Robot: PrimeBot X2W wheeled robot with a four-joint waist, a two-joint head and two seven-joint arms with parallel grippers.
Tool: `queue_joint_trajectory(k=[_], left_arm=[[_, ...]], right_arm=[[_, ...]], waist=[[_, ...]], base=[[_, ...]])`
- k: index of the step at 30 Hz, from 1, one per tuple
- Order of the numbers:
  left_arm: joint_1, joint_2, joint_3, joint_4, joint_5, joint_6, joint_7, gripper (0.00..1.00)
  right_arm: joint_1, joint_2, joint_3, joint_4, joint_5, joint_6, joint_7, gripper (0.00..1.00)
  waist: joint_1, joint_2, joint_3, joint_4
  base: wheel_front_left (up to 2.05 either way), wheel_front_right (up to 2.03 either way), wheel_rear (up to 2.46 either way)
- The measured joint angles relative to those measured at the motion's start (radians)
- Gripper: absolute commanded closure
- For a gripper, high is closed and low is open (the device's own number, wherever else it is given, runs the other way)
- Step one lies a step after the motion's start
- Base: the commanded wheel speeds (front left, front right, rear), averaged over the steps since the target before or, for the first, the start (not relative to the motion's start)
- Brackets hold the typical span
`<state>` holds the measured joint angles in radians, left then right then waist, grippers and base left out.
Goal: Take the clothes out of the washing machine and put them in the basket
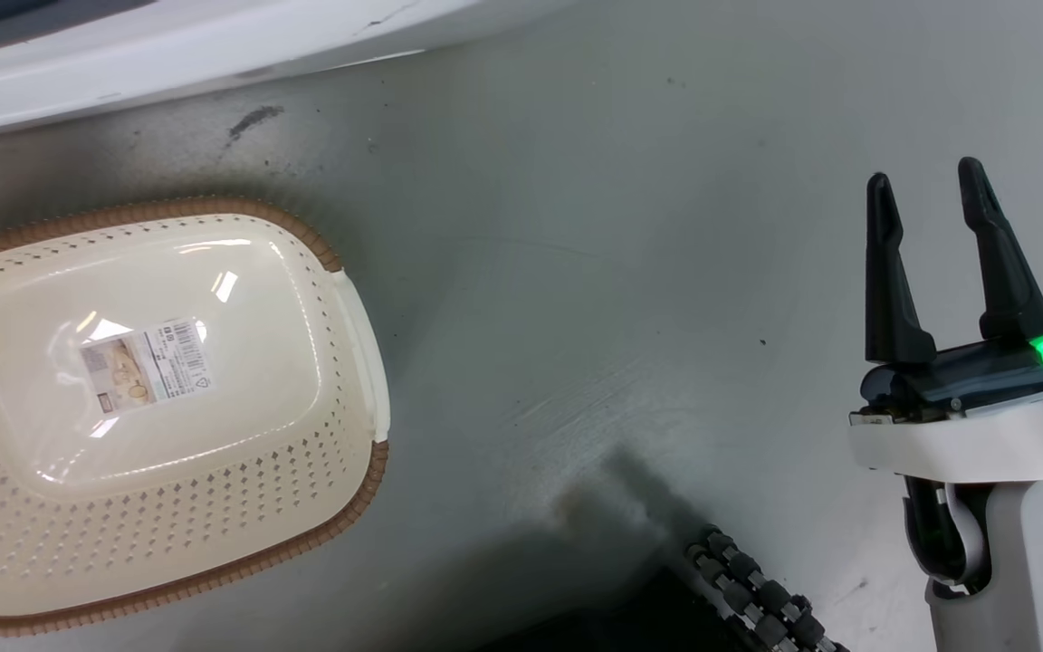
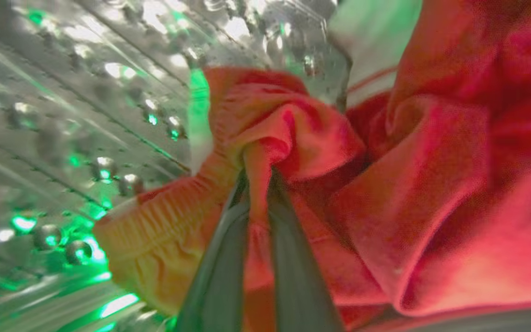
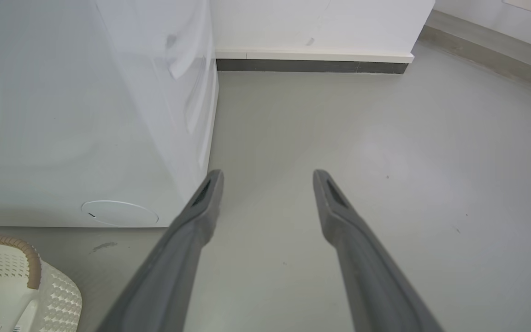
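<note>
the left gripper's fingers (image 2: 221, 272) pinch a fold of the red clothes (image 2: 422, 184) — inside the perforated steel drum (image 2: 85, 115).

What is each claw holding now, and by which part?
Left claw pinches a bunched fold of the red clothes; right claw holds nothing.

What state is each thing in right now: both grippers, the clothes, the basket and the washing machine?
Left gripper: shut on the clothes, inside the drum.
Right gripper: open, empty, above the floor.
Clothes: bunched, one fold pinched in the left gripper, not yet out.
Basket: upright on the floor, empty.
Washing machine: drum holds the clothes; door open.
</note>
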<state>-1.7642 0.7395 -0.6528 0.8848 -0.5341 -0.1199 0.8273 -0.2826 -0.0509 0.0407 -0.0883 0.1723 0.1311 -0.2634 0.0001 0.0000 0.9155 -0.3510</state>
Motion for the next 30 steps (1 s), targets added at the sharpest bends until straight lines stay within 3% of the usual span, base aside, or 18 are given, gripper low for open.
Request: queue_joint_trajectory(k=[8, 30], left_arm=[[0.073, -0.030, 0.006, 0.026, 0.017, 0.046, -0.255, 1.00], [0.449, -0.276, 0.081, 0.185, -0.127, 0.015, -0.985, 1.00]], right_arm=[[-0.003, 0.000, -0.040, 0.010, -0.022, 0.000, 0.000, 0.00], [0.041, 0.001, -0.110, 0.088, -0.053, 0.000, 0.000, 0.00]], waist=[[-0.0001, 0.0000, -0.065, 0.028], [-0.0003, 0.0000, -0.379, 0.142]], base=[[0.00, 0.00, 0.00], [0.00, 0.00, 0.00]])
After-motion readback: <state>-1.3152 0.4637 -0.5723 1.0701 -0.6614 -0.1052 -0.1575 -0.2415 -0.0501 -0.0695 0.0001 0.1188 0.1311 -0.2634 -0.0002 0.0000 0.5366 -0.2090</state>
